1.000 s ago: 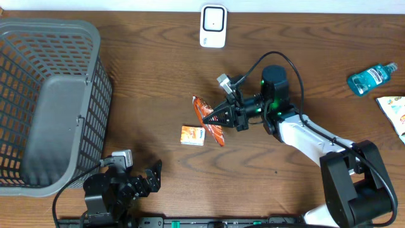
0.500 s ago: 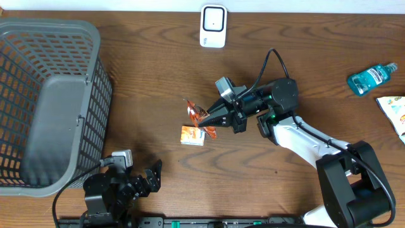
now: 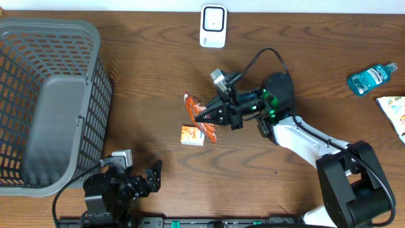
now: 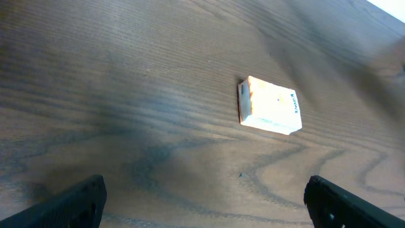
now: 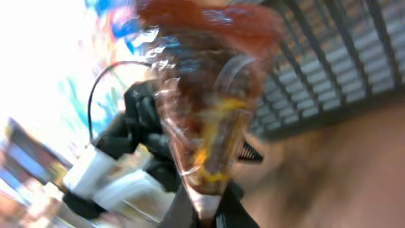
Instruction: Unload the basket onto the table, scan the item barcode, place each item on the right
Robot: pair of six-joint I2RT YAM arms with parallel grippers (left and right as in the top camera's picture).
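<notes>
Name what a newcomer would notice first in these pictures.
The right claw draws the eye first: it is shut on a crinkly orange snack packet at the centre of the overhead view. Next comes the big grey mesh basket filling the left side, then the white scanner at the far edge.

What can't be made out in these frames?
- Right wrist: motion blur smears the orange packet; no barcode is readable.
- Overhead: the right gripper covers part of the packet; its print is too small.
- Overhead: the printed pack is cut off by the right edge.
- Left wrist: lettering on the small box is too small.
</notes>
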